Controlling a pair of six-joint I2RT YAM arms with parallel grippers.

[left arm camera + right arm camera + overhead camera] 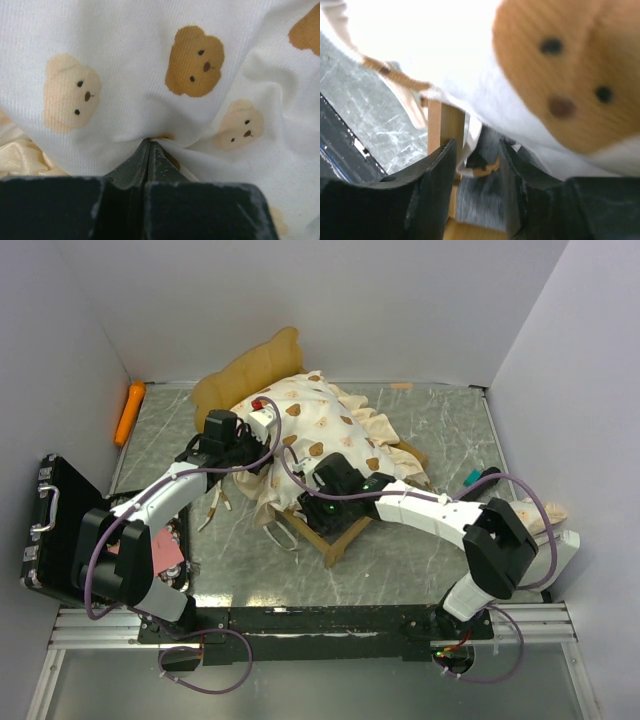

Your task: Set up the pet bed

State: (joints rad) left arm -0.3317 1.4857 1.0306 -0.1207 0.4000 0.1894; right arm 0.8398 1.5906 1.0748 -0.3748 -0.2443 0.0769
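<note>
The pet bed's light-wood frame stands mid-table, its wavy headboard at the far left. The cream bear-print mattress lies bunched and draped across it. My left gripper is at the mattress's left side. In the left wrist view its jaws are shut, pinching a fold of the bear-print fabric. My right gripper is at the bed's near side. In the right wrist view it is open over the grey base, beside a wooden post and under the mattress edge.
A black hard case lies open at the left edge, with a pink item beside it. An orange toy lies at the far left. A cream soft thing shows behind my right arm, and a small teal object lies near it. White walls enclose the table.
</note>
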